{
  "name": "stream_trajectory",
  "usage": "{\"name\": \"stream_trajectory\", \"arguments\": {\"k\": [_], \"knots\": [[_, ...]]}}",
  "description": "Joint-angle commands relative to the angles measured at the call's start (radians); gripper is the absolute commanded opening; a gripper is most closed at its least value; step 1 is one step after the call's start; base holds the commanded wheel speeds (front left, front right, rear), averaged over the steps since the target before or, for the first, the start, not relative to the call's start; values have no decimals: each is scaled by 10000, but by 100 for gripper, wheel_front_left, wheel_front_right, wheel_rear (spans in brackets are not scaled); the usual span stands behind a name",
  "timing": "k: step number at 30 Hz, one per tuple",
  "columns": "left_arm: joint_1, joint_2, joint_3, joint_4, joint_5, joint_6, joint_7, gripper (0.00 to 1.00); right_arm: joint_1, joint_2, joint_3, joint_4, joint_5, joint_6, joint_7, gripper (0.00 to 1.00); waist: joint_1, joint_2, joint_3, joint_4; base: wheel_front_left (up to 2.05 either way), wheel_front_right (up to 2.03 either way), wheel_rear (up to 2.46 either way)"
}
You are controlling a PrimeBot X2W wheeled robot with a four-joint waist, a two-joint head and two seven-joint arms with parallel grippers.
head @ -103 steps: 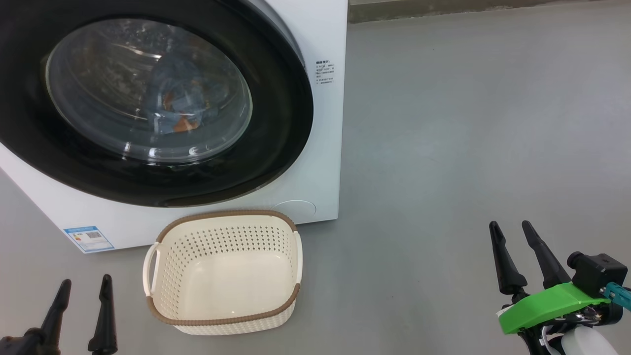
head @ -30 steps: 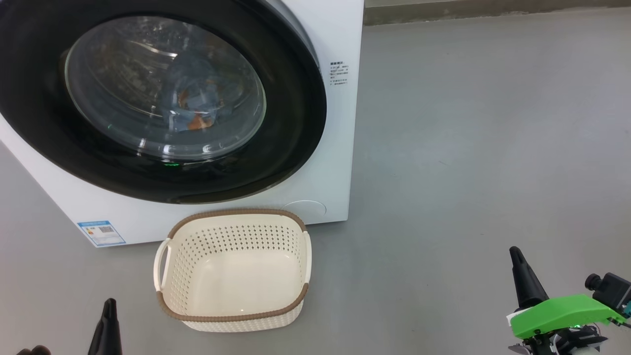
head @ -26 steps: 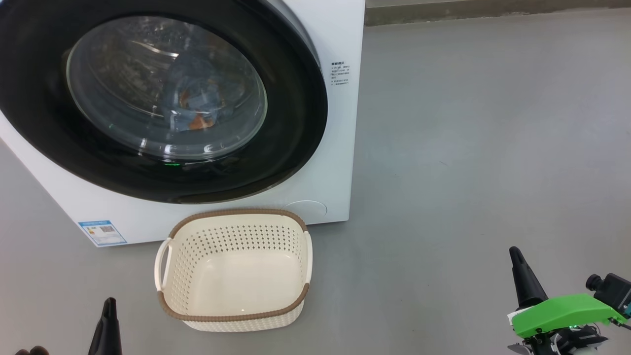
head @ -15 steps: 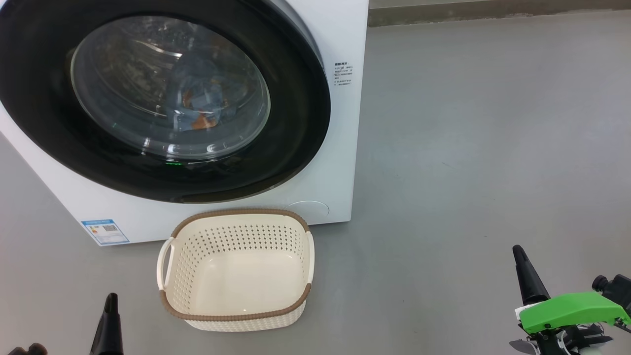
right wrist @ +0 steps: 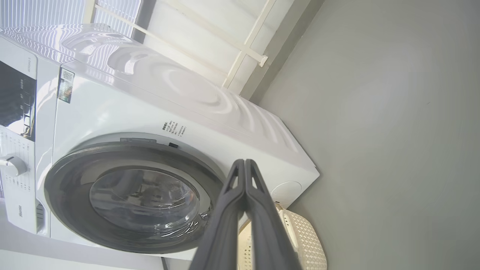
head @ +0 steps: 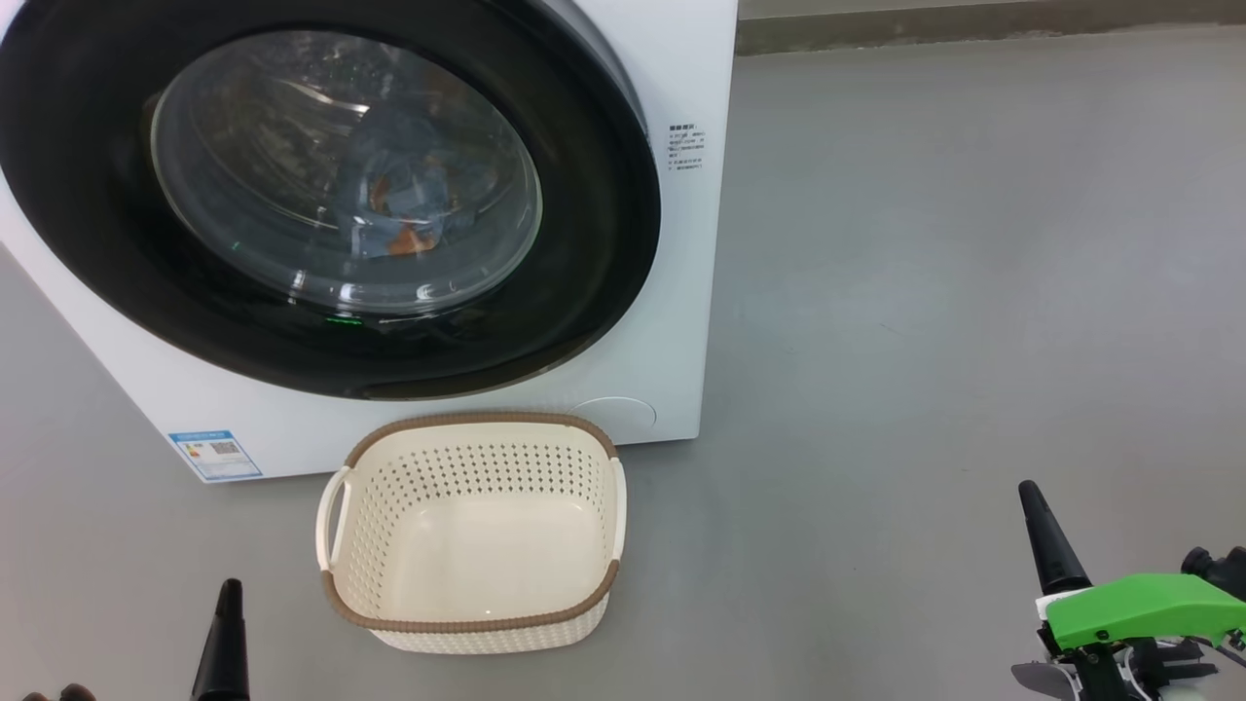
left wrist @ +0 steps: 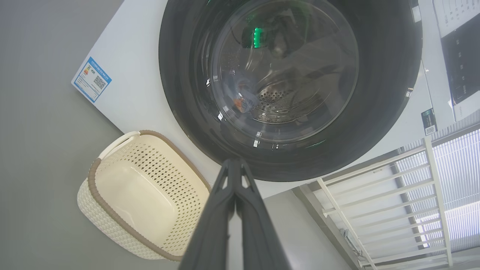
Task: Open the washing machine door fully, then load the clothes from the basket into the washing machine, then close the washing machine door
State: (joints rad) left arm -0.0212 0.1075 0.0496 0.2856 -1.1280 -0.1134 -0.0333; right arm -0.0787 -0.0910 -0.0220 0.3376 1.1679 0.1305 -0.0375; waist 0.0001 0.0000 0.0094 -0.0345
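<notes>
Grey floor carries one washing machine and one basket just before it. The washing machine door is shut, clothes behind its glass. Two tools, left tool and right tool, both pressed closed, holding nothing; right wrist view adds one control dial.
</notes>
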Motion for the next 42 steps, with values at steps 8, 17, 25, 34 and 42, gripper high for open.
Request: {"name": "stream_trajectory", "arguments": {"k": [8,17,25,34,42], "knots": [[-571,4,331,-394,-906,57,289,0,-384,0,-107,-387,888,2,274,0,0,0,-18,58,0,0,0],[-650,-139,413,-478,-1875,84,583,0,-395,79,-284,-496,1786,2,560,0,0,0,-40,129,0,0,0],[-713,-255,479,-546,-2652,106,818,0,-404,142,-427,-583,2507,2,790,0,0,0,-57,186,0,0,0],[-784,-384,554,-621,-3526,131,1083,0,-413,213,-586,-681,3318,2,1049,0,0,0,-77,250,0,0,0],[-847,-499,620,-688,-4303,153,1318,0,-422,276,-728,-768,4040,2,1278,0,0,0,-94,307,0,0,0]]}}
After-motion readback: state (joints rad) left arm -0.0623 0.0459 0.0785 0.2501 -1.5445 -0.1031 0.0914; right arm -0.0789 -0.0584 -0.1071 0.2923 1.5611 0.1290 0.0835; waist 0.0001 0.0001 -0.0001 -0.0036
